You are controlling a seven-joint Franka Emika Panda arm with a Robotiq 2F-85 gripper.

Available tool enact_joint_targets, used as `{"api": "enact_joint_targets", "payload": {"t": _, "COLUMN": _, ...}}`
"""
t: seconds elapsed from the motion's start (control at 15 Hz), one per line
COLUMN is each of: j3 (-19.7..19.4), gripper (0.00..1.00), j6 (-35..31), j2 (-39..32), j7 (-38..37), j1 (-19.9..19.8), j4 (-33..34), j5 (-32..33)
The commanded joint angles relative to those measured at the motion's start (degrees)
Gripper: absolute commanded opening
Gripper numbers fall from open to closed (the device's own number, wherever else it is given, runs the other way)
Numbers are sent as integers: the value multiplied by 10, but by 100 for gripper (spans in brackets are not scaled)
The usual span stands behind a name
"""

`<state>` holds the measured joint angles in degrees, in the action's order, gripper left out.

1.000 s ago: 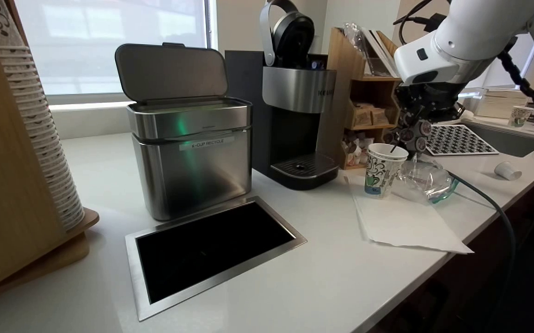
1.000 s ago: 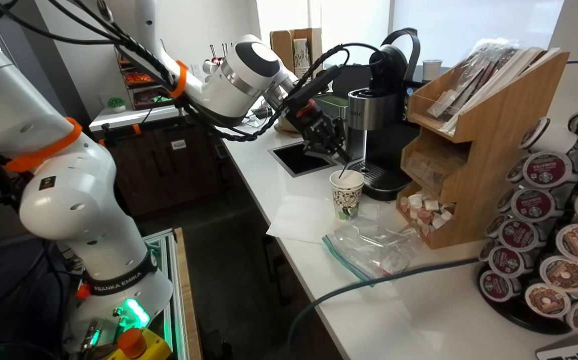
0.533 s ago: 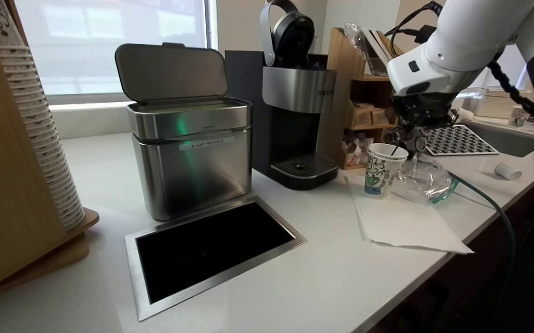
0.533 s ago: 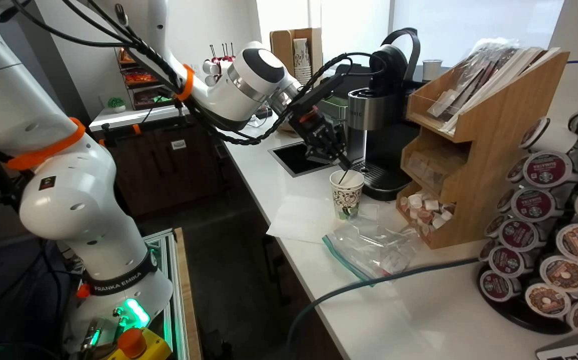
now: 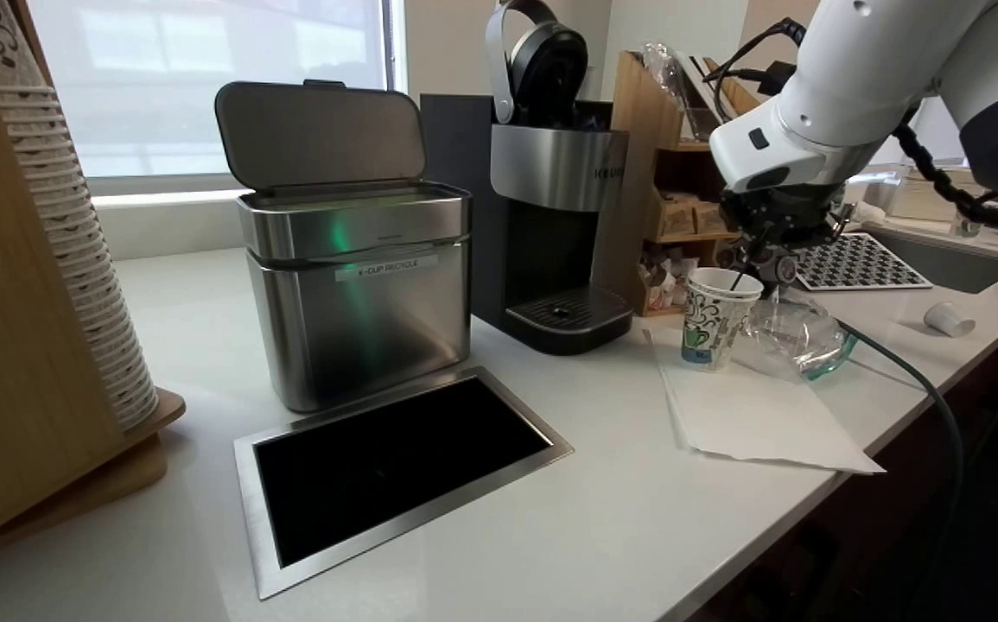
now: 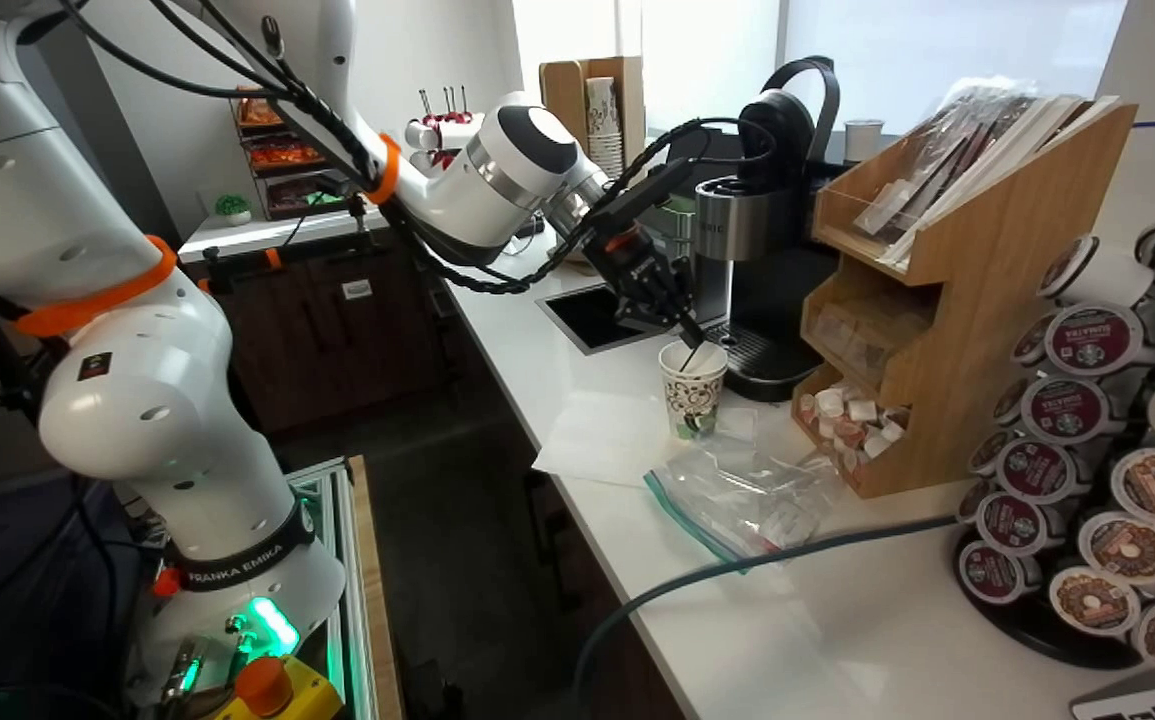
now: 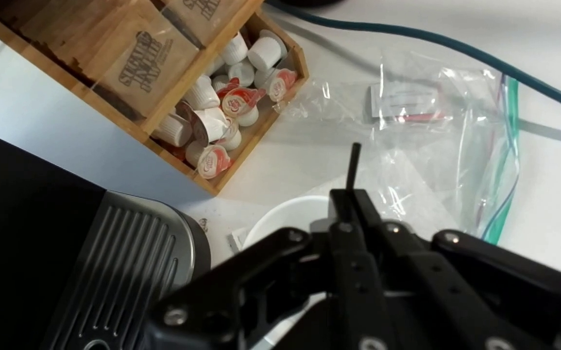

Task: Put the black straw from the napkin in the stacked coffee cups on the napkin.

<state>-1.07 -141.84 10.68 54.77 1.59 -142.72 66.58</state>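
My gripper (image 7: 349, 197) is shut on the black straw (image 7: 353, 165), which sticks out past the fingertips. In an exterior view my gripper (image 6: 694, 335) is just above the stacked coffee cups (image 6: 694, 397). The straw (image 6: 692, 356) slants down, its lower end within the cup mouth in both exterior views; how deep it reaches I cannot tell. The cups (image 5: 713, 328) are white with a dark and green pattern and stand upright on the napkin (image 5: 766, 423). In the wrist view the cups' rim (image 7: 280, 214) is partly hidden behind my fingers. The flat white napkin (image 6: 597, 440) extends towards the counter edge.
A coffee machine (image 6: 752, 225) stands close behind the cups. A clear plastic bag (image 6: 747, 490) lies beside them. A wooden organizer (image 6: 1007, 330) with creamers, a pod carousel (image 6: 1067, 410) and a teal cable (image 6: 797, 553) are nearby. A recessed bin opening (image 5: 403, 466) is in the counter.
My gripper has moved slightly down and across over the cups, towards the coffee machine side, still holding the straw. The straw's tilt has increased a little. The cups and napkin have not moved.
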Motion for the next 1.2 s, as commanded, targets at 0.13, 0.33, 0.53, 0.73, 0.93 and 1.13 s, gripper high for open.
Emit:
{"api": "enact_joint_targets", "payload": {"t": 0.13, "j3": 5, "gripper": 31, "j6": 17, "j2": -13, "j7": 5, "j1": 1, "j4": 12, "j5": 13}}
{"api": "enact_joint_targets", "payload": {"t": 0.33, "j3": 6, "gripper": 52, "j6": 16, "j2": -12, "j7": 4, "j1": 1, "j4": 13, "j5": 13}}
{"api": "enact_joint_targets", "payload": {"t": 0.53, "j3": 6, "gripper": 74, "j6": 13, "j2": -10, "j7": 2, "j1": 1, "j4": 13, "j5": 11}}
{"api": "enact_joint_targets", "payload": {"t": 0.73, "j3": 6, "gripper": 96, "j6": 13, "j2": -3, "j7": -7, "j1": 2, "j4": 13, "j5": -2}}
{"api": "enact_joint_targets", "payload": {"t": 0.93, "j3": 7, "gripper": 100, "j6": 16, "j2": 15, "j7": -43, "j1": 2, "j4": 7, "j5": -12}}
{"api": "enact_joint_targets", "payload": {"t": 1.13, "j3": 5, "gripper": 100, "j6": 21, "j2": 41, "j7": -68, "j1": 7, "j4": -10, "j5": -53}}
